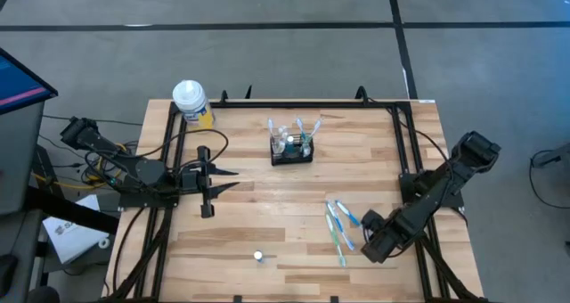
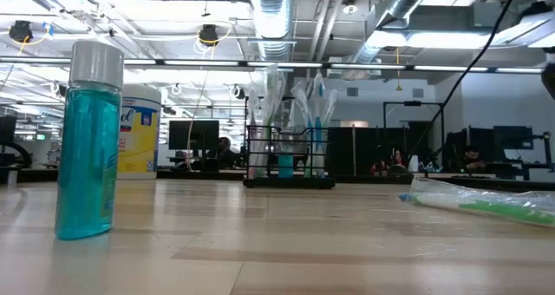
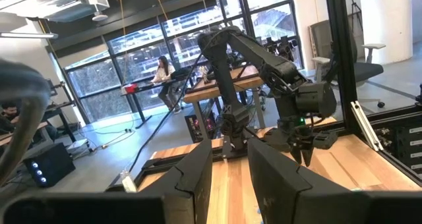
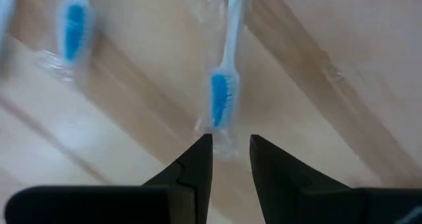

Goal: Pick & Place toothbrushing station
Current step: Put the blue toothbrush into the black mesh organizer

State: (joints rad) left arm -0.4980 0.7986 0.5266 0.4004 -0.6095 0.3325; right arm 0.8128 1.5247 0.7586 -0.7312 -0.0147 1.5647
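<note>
- High view: the toothbrushing station [image 1: 292, 149] stands near the table's [image 1: 267, 214] far edge, about midway along it, already holding several brushes.
- The right gripper [image 4: 230, 143] hangs low over the loose toothbrushes [image 1: 339, 225] by the near right corner, fingers slightly parted, pinching nothing; one wrapped brush [image 4: 222, 85] lies just ahead, its long axis running away from the fingertips.
- The left gripper [image 3: 229, 159] waits by the left edge, fingers a little apart, empty.
- The right arm is nearer the brushes; the station lies beyond them toward the far edge, unobstructed.
- A yellow bottle [image 1: 192, 102] stands in the far left corner, a small teal bottle [image 2: 88, 139] near the near edge.
</note>
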